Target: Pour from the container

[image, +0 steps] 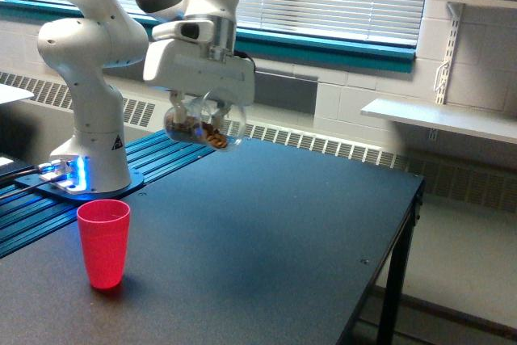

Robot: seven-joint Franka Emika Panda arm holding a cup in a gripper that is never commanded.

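1. One dark table point(266, 232); red cup point(103, 243) upright near its front corner, on the exterior view's left.
2. Gripper point(196, 115) clamped around the container point(203, 124), held high above the table, well apart from the red cup.
3. Clear, rigid, probably slippery and light; brown pieces loose inside, likely to shift. Best held across the body.

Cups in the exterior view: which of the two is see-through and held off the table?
The clear container, gripped in the claw with brown pieces showing through its wall. The red cup is opaque and stands on the table.
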